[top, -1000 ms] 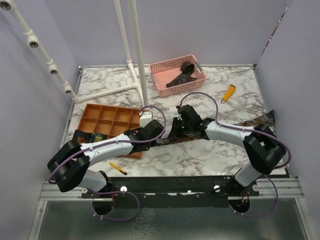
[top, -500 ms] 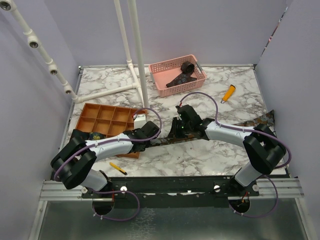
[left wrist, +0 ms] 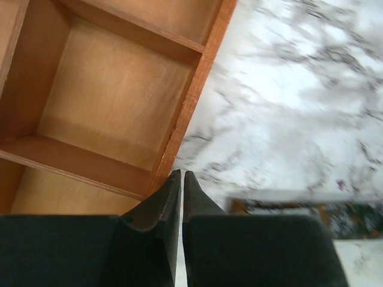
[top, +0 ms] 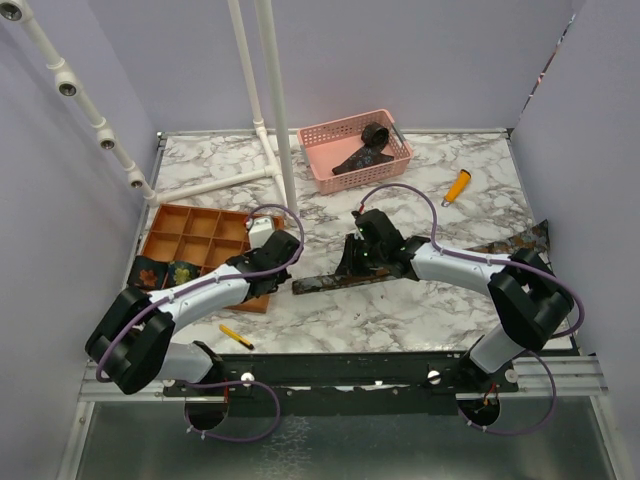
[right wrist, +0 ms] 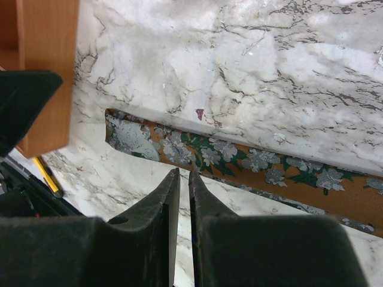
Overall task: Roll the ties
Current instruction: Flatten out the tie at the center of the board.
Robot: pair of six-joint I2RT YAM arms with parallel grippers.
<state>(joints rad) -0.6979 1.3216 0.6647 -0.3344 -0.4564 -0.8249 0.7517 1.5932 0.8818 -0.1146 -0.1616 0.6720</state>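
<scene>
Pink bskt [top: 365, 172], wood tray [top: 185, 222], orange tool [top: 457, 186].

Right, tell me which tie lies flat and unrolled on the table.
The long floral tie on the marble by the right tool; the others sit in the pink basket or the orange tray.

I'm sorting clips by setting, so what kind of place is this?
Probably a robot lab test cell, not a home: plain lavender panels box in a marble-patterned tabletop, a white plastic pipe frame stands on it, and a metal mounting rail edges it.
</scene>
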